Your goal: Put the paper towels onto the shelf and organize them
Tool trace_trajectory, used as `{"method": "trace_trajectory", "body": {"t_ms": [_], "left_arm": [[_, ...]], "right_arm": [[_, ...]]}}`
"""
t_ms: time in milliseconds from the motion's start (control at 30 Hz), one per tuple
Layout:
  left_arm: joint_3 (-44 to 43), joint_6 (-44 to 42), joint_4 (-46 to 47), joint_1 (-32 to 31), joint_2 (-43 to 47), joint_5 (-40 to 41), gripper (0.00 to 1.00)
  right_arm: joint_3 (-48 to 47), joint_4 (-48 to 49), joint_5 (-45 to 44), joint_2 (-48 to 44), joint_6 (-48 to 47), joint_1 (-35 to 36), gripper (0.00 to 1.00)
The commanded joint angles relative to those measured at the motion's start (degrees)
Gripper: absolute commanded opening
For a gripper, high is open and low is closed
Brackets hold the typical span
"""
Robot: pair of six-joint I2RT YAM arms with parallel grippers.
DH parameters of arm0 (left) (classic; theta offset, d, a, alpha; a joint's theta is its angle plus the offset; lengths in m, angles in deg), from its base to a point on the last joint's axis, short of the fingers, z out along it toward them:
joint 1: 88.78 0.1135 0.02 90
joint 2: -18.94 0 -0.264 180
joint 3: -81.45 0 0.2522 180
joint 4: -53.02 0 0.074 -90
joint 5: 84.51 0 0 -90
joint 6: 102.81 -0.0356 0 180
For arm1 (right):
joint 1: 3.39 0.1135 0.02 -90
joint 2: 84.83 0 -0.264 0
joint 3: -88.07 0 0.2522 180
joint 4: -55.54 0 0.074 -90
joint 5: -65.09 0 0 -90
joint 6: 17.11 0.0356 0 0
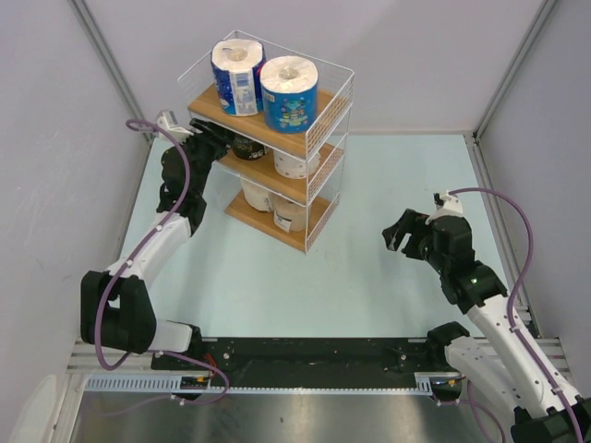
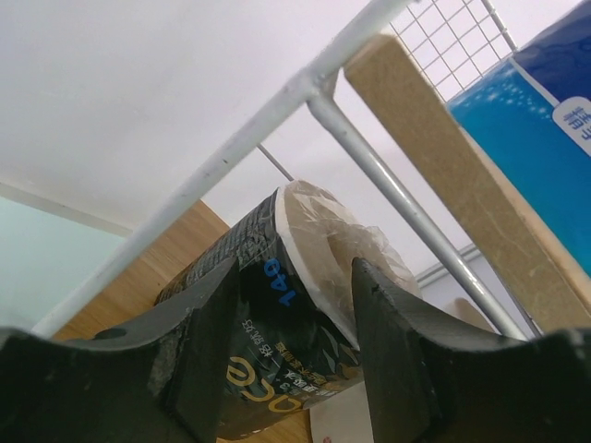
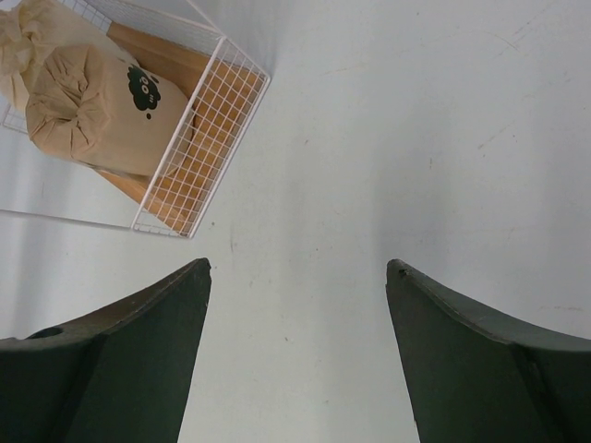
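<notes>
The white-wire, wooden three-tier shelf (image 1: 205,103) carries two blue-wrapped paper rolls (image 1: 238,76) on top, the left gripper (image 2: 294,277) is closing on a dark-wrapped roll (image 2: 263,318) at its middle tier's left edge, and the right gripper (image 3: 295,268) hangs spread over the pale table (image 1: 351,277), well apart.

place: robot lab | evidence: white panel walls (image 1: 416,55), aluminium mounting rail (image 1: 305,389)

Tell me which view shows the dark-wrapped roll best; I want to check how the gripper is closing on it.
Left wrist: the dark-wrapped roll fills the frame in front of the left gripper, wrapper print and end visible. Top external shows only a dark sliver on the middle tier of the shelf. Right wrist shows none of it.
</notes>
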Motion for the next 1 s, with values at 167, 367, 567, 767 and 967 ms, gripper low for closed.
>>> {"method": "trace_trajectory", "body": {"t_ms": [167, 367, 567, 767, 967], "left_arm": [[0.8, -0.5, 2.6, -1.5, 3.6, -2.7, 0.56], [1.1, -0.3, 2.5, -2.1, 4.7, -3.1, 0.55], [1.3, -0.2, 2.3, -2.8, 5.4, -3.4, 0.55], [2.7, -0.6, 1.9, -4.1, 6.6, -3.2, 0.54], [4.6, -0.9, 1.2, -4.5, 8.8, -2.6, 0.53]], "right_arm": [[0.3, 1.4, 1.2, 0.5, -0.7, -0.3, 0.81], [0.3, 1.0, 1.0, 0.5, -0.7, -0.3, 0.81], [0.3, 0.9, 1.0, 0.5, -0.6, -0.3, 0.81], [0.4, 0.7, 0.9, 0.5, -0.5, -0.2, 0.81], [0.4, 0.6, 0.9, 0.5, -0.6, -0.3, 0.81]]}}
